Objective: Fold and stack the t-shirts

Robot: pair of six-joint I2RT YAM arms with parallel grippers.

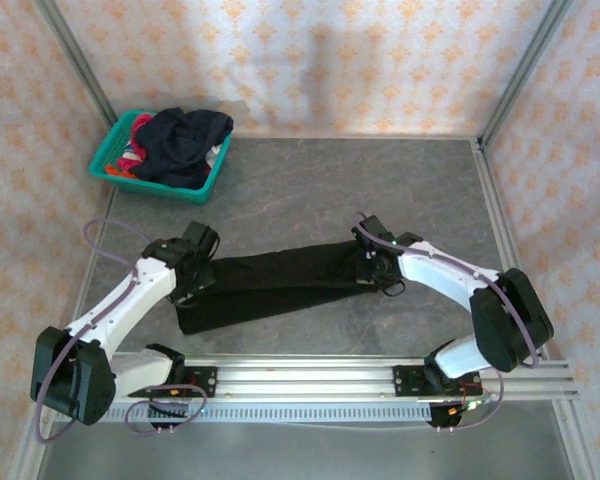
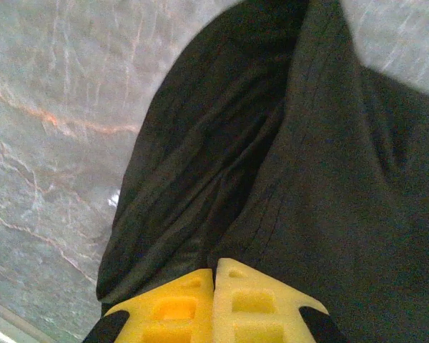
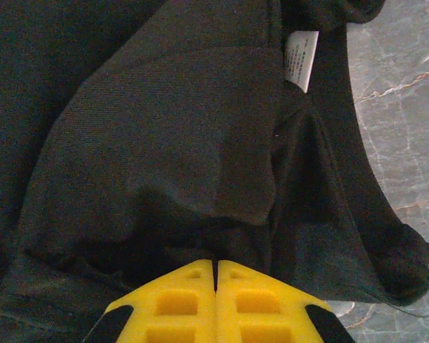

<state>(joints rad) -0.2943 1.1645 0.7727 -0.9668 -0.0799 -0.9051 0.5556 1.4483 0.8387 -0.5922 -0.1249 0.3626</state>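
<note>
Two grippers pinch one black shirt [image 1: 280,285], stretched out: left gripper [image 1: 193,272] at its 9 o'clock end, right gripper [image 1: 378,268] at 3 o'clock. More shirts [image 1: 185,140] fill a basket [image 1: 108,160] at 10 o'clock.

Left wrist: fingers [image 2: 175,307] squeezed together on cloth that runs up to 1 o'clock.

Right wrist: fingers [image 3: 179,304] squeezed on cloth; tag [image 3: 301,59] at 1 o'clock.

Black t-shirt [image 1: 280,285], teal basket [image 1: 165,190], grey veined table [image 1: 380,190].

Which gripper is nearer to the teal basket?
Left. The left gripper, shut on one end of the black t-shirt, sits on the same side as the teal basket; the right gripper holds the other end, farther away.
</note>
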